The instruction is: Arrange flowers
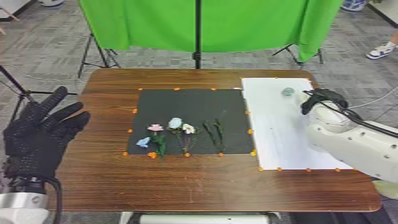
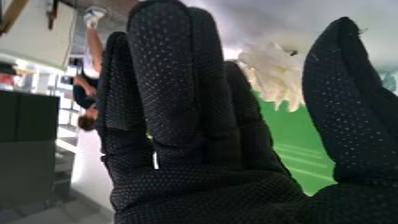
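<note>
"Where are the flowers seen?"

"In the head view, a blue flower (image 1: 143, 142), a pink flower (image 1: 155, 127) and white flowers (image 1: 175, 123) are laid by the near edge of the black mat (image 1: 182, 102), well apart from its far edge."

"And the hands?"

"The left hand (image 1: 40, 132) is held spread by the table's (image 1: 111, 172) left edge, the right hand (image 1: 328, 97) at the white board's (image 1: 289, 132) right edge. In the right wrist view, its straight fingers are pressed together, thumb apart; pale petals (image 2: 274, 72) are seen between."
</note>
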Robot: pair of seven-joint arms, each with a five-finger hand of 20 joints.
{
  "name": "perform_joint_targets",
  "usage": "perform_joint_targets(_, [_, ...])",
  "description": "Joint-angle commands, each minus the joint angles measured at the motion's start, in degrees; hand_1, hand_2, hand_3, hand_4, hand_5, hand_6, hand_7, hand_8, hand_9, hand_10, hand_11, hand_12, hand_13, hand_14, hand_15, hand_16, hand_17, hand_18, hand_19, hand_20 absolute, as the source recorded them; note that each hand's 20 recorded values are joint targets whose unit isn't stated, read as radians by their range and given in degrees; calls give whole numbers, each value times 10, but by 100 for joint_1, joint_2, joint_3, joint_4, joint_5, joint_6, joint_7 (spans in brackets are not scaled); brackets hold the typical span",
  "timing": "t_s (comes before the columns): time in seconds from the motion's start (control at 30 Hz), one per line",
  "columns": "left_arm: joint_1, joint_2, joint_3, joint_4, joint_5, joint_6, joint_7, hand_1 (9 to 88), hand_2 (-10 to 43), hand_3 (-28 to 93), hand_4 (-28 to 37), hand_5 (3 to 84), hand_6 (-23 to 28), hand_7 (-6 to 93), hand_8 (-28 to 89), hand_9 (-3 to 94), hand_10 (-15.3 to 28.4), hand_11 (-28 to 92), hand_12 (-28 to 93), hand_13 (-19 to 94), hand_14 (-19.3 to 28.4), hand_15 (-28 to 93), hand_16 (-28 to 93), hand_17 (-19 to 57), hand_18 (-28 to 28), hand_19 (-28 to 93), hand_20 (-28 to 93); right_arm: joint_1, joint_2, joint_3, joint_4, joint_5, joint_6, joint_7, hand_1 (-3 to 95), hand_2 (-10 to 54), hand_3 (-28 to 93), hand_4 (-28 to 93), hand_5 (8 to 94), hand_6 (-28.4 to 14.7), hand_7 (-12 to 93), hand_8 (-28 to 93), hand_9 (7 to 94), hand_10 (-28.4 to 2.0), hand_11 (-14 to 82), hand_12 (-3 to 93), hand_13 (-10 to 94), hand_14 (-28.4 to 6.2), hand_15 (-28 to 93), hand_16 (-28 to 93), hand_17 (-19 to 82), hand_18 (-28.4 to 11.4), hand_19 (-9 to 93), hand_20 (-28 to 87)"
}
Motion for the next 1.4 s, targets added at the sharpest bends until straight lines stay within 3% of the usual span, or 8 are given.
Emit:
perform_joint_targets(0.03, [-30,-87,49,54,83,-85,-105,182,94,754,-283,332,76,172,-108,336,221,321,125,265,284,634,-130,-73,250,556,340,132,-120,52,-123,-25,115,-94,331,-95,747,-283,439,-86,82,-98,692,-178,224,147,733,-105,608,166,347,-242,845,8])
perform_joint_targets(0.17, [-82,-83,79,71,92,-109,-131,183,92,754,-283,333,76,172,-108,335,221,321,124,265,284,634,-130,-73,250,557,339,227,-184,-97,-94,14,192,-202,327,-95,744,-283,409,-76,80,-94,669,-182,229,145,721,-108,622,158,343,-246,842,9])
perform_joint_targets(0.33, [-147,-101,93,87,113,-128,-195,184,92,755,-283,333,76,172,-108,336,221,321,124,265,284,635,-130,-73,250,557,338,186,-200,-96,-45,99,116,-328,343,-95,720,-283,445,10,115,-111,696,-163,226,143,721,-106,623,145,338,-248,832,15])
perform_joint_targets(0.5, [-159,-125,78,95,127,-167,-267,184,92,754,-283,334,77,172,-108,336,222,323,124,266,284,635,-130,-73,250,558,337,258,-172,-469,-32,-152,338,-332,428,-95,711,-282,598,50,138,-136,784,-102,204,146,776,-72,568,157,349,-229,809,44])
perform_joint_targets(0.67, [-189,-131,67,106,146,-201,-333,184,92,753,-283,336,79,172,-108,337,222,323,124,265,284,635,-130,-73,252,559,337,396,-122,-1001,-51,-667,1012,-238,547,-95,607,-282,807,51,134,-23,915,-53,116,264,832,-42,534,203,364,-199,824,96])
perform_joint_targets(1.0, [-244,-124,-32,77,218,-244,-450,185,92,755,-283,336,79,172,-107,337,221,324,124,266,284,637,-130,-72,253,561,336,624,-207,-950,-578,-1172,1802,-415,556,-95,652,-283,877,35,149,17,937,-54,225,247,868,-26,544,220,383,-180,864,102])
perform_joint_targets(1.27, [-233,-103,-129,32,253,-280,-460,185,92,755,-283,335,78,171,-108,337,220,326,124,267,284,637,-131,-71,253,563,335,1052,-1402,-998,-812,-1225,2013,-988,549,-95,665,-283,880,32,144,22,937,-57,249,237,869,-28,553,223,376,-177,874,100])
perform_joint_targets(1.4, [-246,-60,-84,47,211,-241,-387,184,91,755,-283,334,77,175,-109,337,219,330,124,268,284,640,-131,-71,253,563,334,1313,-2176,-1318,-655,-1001,2126,-1075,546,-95,670,-283,881,32,144,25,937,-57,252,235,867,-29,556,224,367,-177,878,102])
